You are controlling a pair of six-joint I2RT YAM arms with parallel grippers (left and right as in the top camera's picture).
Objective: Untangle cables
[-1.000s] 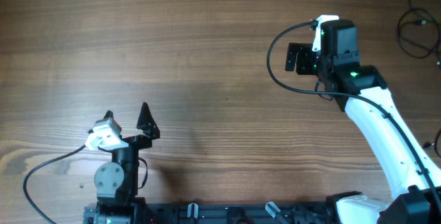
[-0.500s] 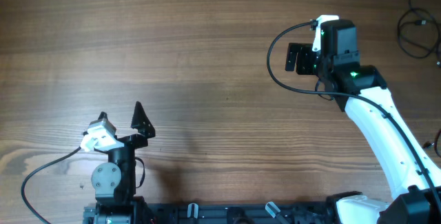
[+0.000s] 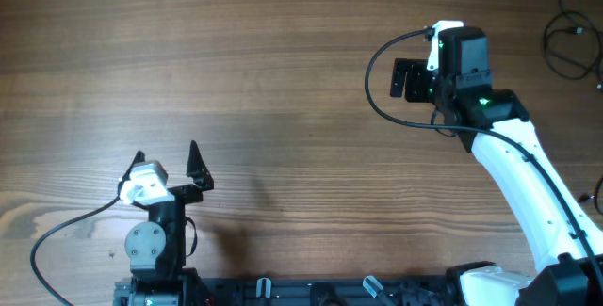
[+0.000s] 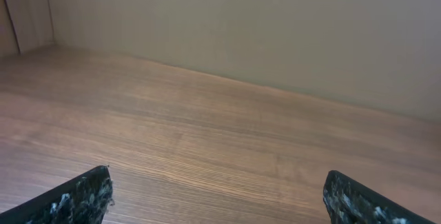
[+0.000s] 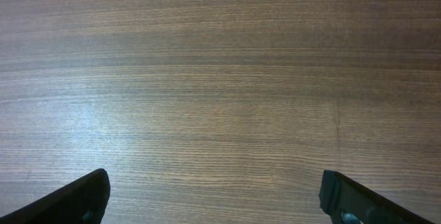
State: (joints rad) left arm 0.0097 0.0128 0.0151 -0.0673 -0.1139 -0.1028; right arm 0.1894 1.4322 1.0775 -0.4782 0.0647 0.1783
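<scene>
The cables point(image 3: 568, 40) lie as thin black loops at the table's far right top corner, and another thin strand point(image 3: 594, 193) shows at the right edge. My right gripper point(image 3: 407, 78) hangs open over bare wood, well left of those loops. In the right wrist view the right gripper point(image 5: 213, 198) has only wood grain between its fingertips point(image 5: 83, 196). My left gripper point(image 3: 168, 155) stands open near the front left, far from the cables. The left wrist view shows the left gripper point(image 4: 217, 200) with nothing between its fingers point(image 4: 79, 200).
A beige wall point(image 4: 275, 24) rises behind the table's far edge in the left wrist view. Thick black arm cables loop beside the right wrist point(image 3: 377, 89) and the left base point(image 3: 57, 240). The arm mounts point(image 3: 283, 292) line the front edge.
The left gripper has shifted and turned slightly near the front left, staying open. The right arm and the cables have not moved.
</scene>
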